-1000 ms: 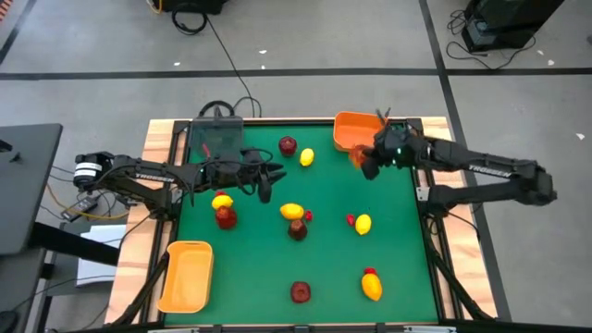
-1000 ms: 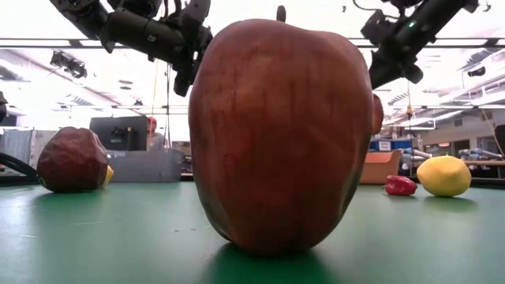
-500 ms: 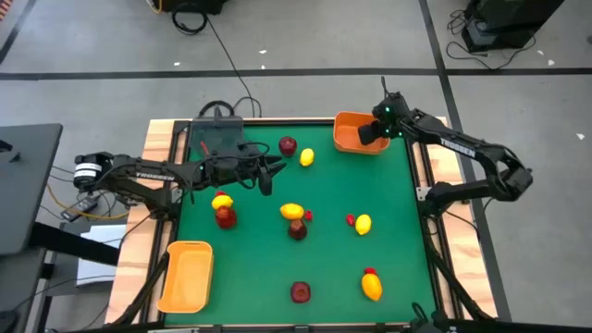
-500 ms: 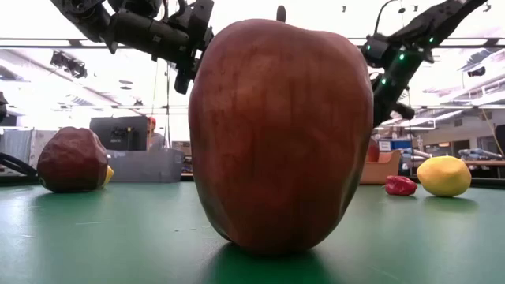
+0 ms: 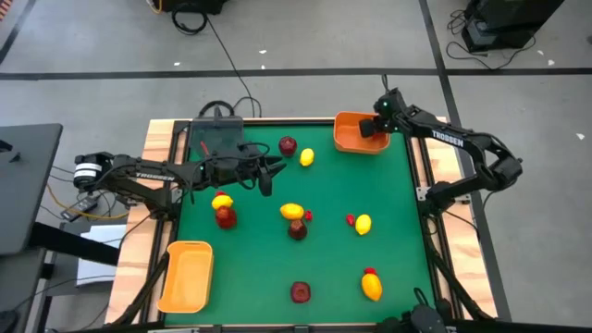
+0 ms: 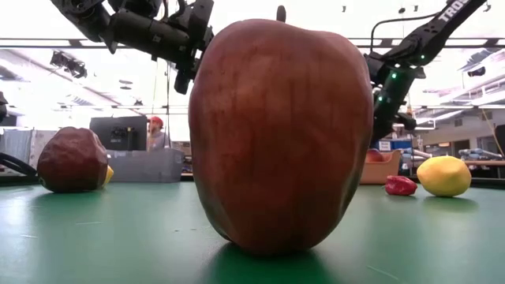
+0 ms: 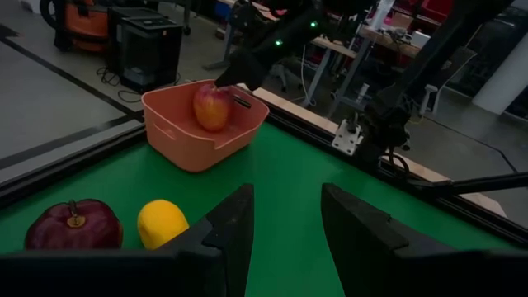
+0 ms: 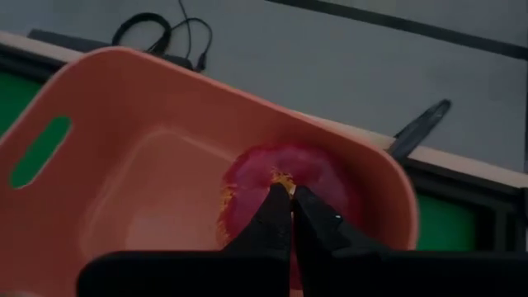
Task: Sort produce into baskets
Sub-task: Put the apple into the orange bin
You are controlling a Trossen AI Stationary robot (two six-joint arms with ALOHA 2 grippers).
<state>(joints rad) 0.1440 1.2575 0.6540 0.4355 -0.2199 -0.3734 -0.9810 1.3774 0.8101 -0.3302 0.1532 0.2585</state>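
Note:
My right gripper [image 5: 372, 130] is down inside the orange basket [image 5: 344, 137] at the table's far right. It is shut on a red-orange apple [image 7: 212, 107]. My left gripper [image 5: 268, 176] hovers open and empty above the far left part of the green mat; its fingers [image 7: 235, 219] stand apart. A dark red apple [image 5: 288, 145] and a yellow lemon [image 5: 307, 157] lie on the mat just beyond it. Several more lemons, dark red fruits and small red bits lie scattered over the mat. My right gripper pinches the top of the red-orange apple [image 8: 276, 177] between its two fingertips [image 8: 279, 216], which are almost together there. The fingers slant down from above. The apple sits upright inside the basket [image 8: 124, 99]; the basket wall hides whether it rests on the floor.
A second orange basket [image 5: 185, 276] stands at the near left corner and a dark grey tray [image 5: 215, 139] at the far left. A dark red apple [image 5: 300, 292] lies near the front edge and fills the low view [image 6: 280, 134]. A person shows in the room behind [image 6: 155, 134].
My right gripper has carried the red-orange apple toward the far edge, from above the mat to over the orange basket. It has then lowered the apple into the basket.

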